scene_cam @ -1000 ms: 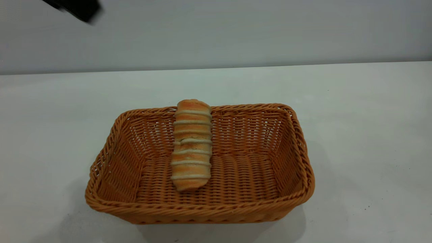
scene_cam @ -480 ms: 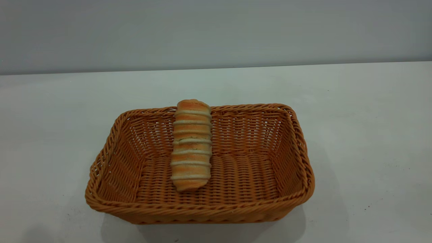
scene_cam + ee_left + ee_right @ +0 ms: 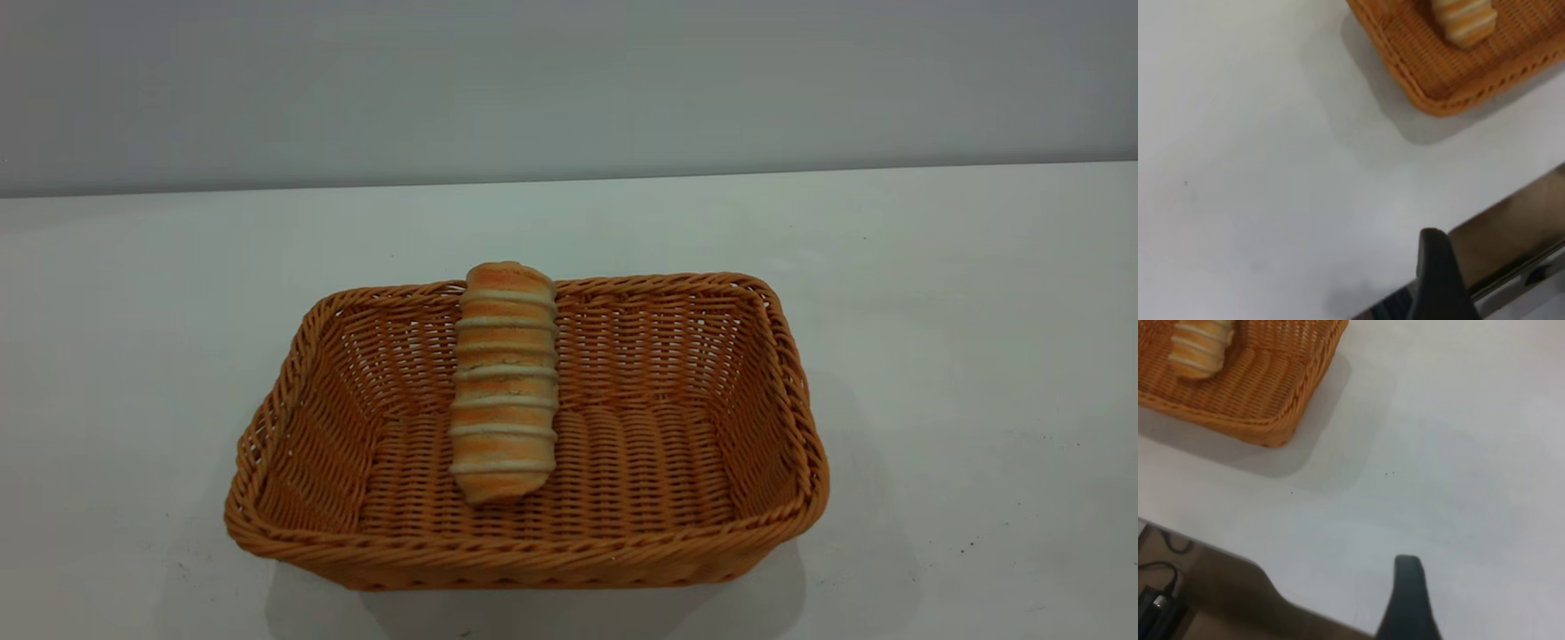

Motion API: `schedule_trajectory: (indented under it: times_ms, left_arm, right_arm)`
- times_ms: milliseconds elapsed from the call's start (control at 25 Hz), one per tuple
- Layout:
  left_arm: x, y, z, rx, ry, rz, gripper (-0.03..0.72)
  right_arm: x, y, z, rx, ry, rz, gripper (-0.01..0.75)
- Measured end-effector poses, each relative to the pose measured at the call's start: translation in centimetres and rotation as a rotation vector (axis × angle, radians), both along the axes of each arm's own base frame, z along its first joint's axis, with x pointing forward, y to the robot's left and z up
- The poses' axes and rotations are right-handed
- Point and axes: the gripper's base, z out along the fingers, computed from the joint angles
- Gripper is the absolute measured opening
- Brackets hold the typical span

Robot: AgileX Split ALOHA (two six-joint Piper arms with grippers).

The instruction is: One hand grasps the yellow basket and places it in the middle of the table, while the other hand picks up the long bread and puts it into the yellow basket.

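1. Exterior view. The yellow basket (image 3: 524, 436) stands on the counter (image 3: 960, 338) with the long bread (image 3: 505, 382) inside it, the loaf's near end on the basket floor and its far end propped on the basket's far rim. The dark arm seen a second ago above and left of the basket is gone from this view; basket and bread have not shifted. Judgement: both placements look complete and the left arm is retreating.

2. Left wrist view. One corner of the basket and the bread's near end show at the edge. A single dark finger of the left gripper (image 3: 1439, 280) sits well apart from the basket, over the counter edge; whether the fingers are open or closed cannot be told.

3. Right wrist view. The right gripper (image 3: 1408, 600) likewise shows one dark finger, well apart from the basket; its state cannot be told.
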Motion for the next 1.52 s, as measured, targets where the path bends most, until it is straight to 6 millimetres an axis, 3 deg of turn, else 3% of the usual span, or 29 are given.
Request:
schedule_trajectory:
  times_ms: [200,400,760,1520]
  left_arm:
    - [-3.1,1.5,-1.9,-0.04,-0.072,0.005,0.529]
    - [-4.5,2.2,-3.5,-0.087,-0.104,0.029,0.529]
    - [-4.7,2.3,-5.5,-0.086,-0.075,0.04,0.529]
    - [-4.9,2.5,-5.5,-0.083,-0.099,0.052,0.529]
  right_arm:
    - [0.0,0.0,0.0,0.004,0.002,0.0,0.589]
    - [0.0,0.0,0.0,0.006,0.002,0.0,0.589]
    - [0.0,0.0,-0.1,0.005,0.006,0.0,0.589]
    - [0.0,0.0,-0.1,0.006,0.006,-0.059,0.589]
